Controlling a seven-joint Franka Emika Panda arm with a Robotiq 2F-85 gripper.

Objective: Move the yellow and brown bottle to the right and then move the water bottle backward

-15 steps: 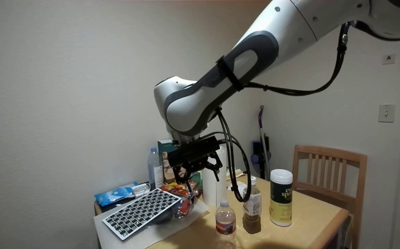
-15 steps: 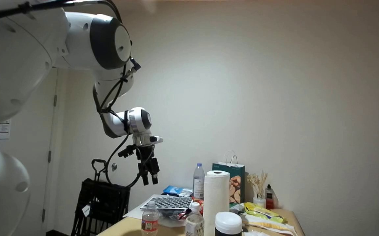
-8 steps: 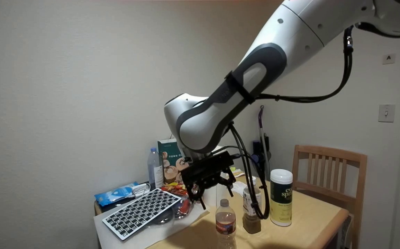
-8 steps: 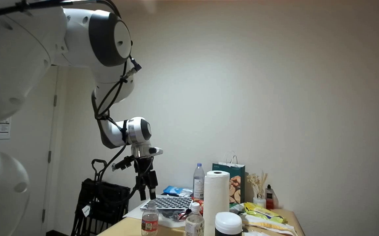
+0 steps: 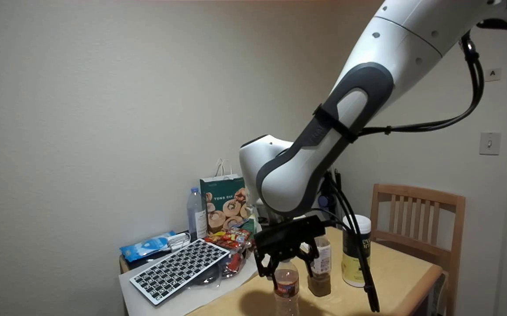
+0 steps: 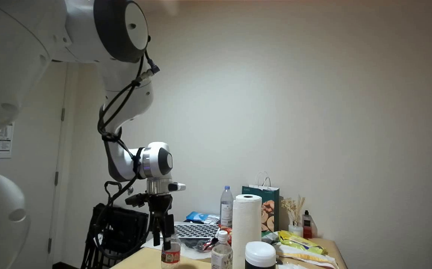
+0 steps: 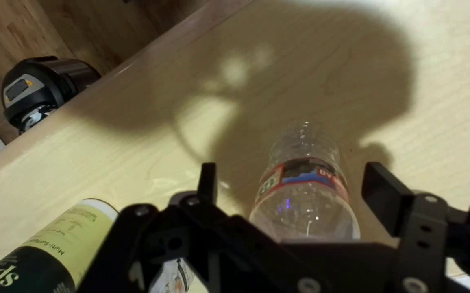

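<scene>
The water bottle (image 5: 287, 303), clear with a red label, stands upright on the table; it also shows in an exterior view (image 6: 170, 257) and the wrist view (image 7: 306, 203). My gripper (image 5: 293, 279) is open at its upper part; in the wrist view the gripper (image 7: 292, 179) has one finger on each side of the bottle, with gaps. The gripper (image 6: 162, 244) hides the bottle's cap. The yellow and brown bottle (image 5: 355, 268), with white lid, yellow body and dark band, stands to the right, partly behind cables; it shows in the wrist view (image 7: 72, 236), its lid in an exterior view (image 6: 260, 252).
A slim brown-bottomed bottle (image 5: 320, 283) stands between the two. A paper towel roll (image 6: 246, 228) stands behind it. A checkered board (image 5: 181, 270) and snack bags (image 5: 231, 239) lie at the left. The table edge (image 7: 137, 61) and a chair (image 5: 420, 219) bound the table.
The arm has come down and, in an exterior view, moved right, from above the table to the water bottle. The gripper stays open. The bottles have not moved.
</scene>
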